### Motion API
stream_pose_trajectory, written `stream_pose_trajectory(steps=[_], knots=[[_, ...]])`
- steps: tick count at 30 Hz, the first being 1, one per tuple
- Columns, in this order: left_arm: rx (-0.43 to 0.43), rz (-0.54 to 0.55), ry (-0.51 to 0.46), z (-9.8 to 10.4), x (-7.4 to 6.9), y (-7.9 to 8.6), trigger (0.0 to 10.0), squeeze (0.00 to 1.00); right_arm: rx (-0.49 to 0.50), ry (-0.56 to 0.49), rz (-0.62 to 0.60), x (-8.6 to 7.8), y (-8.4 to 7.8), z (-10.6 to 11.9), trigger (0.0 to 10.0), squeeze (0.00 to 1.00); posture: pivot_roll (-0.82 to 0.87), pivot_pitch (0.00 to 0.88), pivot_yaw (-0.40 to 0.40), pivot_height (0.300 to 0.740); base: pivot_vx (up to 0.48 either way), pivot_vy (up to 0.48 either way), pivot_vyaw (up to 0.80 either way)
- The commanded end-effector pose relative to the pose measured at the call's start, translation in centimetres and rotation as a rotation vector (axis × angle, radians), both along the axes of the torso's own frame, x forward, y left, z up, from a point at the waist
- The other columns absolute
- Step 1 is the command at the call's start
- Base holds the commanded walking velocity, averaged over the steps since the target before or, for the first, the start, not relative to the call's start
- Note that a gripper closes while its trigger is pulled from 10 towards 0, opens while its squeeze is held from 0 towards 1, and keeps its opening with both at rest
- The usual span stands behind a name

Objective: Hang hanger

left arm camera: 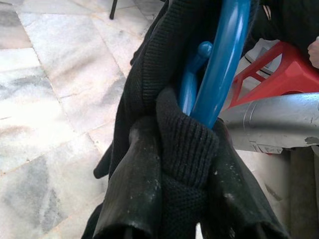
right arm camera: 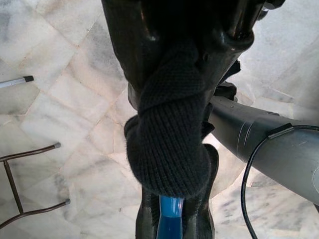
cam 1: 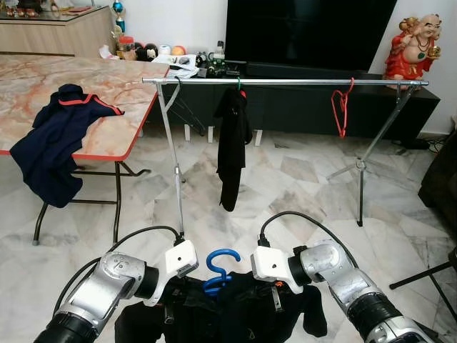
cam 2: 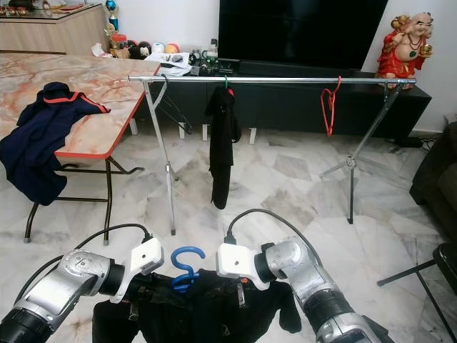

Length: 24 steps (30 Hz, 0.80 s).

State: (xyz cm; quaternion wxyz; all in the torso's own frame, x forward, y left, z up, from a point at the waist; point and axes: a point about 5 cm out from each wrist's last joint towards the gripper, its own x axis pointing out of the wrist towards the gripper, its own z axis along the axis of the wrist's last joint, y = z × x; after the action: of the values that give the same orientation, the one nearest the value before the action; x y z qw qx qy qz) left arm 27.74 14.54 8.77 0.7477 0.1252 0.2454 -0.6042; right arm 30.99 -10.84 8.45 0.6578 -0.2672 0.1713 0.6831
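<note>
Holding blue hanger (cam 1: pixel 220 270) w/ black garment (cam 1: pixel 235 314), bottom center: left gripper (cam 1: pixel 170 311) & right gripper (cam 1: pixel 277 296) both pinching it.

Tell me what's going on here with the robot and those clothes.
The robot holds a black garment on a blue hanger low in front of itself, left claw and right claw both clamped on it. The rail ahead already carries a black garment and a bare red hanger; the blue one isn't hung yet.
</note>
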Motion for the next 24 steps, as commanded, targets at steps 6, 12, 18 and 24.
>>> stream_pose_trajectory(steps=[6,12,18,24], knots=[[-0.019,-0.002,0.005,0.1,0.0,-0.1,0.0,0.00,0.039,-0.005,-0.021,0.3,0.2,0.5,10.0,1.00,0.16,0.007,-0.071,0.740,0.000,0.000,0.00],[-0.003,0.045,0.006,-0.6,0.1,0.3,0.0,0.00,0.022,0.009,0.001,0.0,0.1,0.3,10.0,1.00,0.16,0.009,-0.072,0.740,0.000,0.000,0.00],[0.022,0.089,-0.006,-1.4,0.1,0.8,0.0,0.00,-0.009,0.006,-0.010,0.0,-0.4,0.0,10.0,1.00,0.15,0.010,-0.072,0.740,0.000,0.000,0.00],[0.086,0.202,-0.065,-2.6,0.8,1.7,0.0,0.00,-0.041,-0.043,-0.065,0.6,-0.9,0.0,10.0,1.00,0.15,0.014,-0.071,0.740,0.000,0.000,0.00]])
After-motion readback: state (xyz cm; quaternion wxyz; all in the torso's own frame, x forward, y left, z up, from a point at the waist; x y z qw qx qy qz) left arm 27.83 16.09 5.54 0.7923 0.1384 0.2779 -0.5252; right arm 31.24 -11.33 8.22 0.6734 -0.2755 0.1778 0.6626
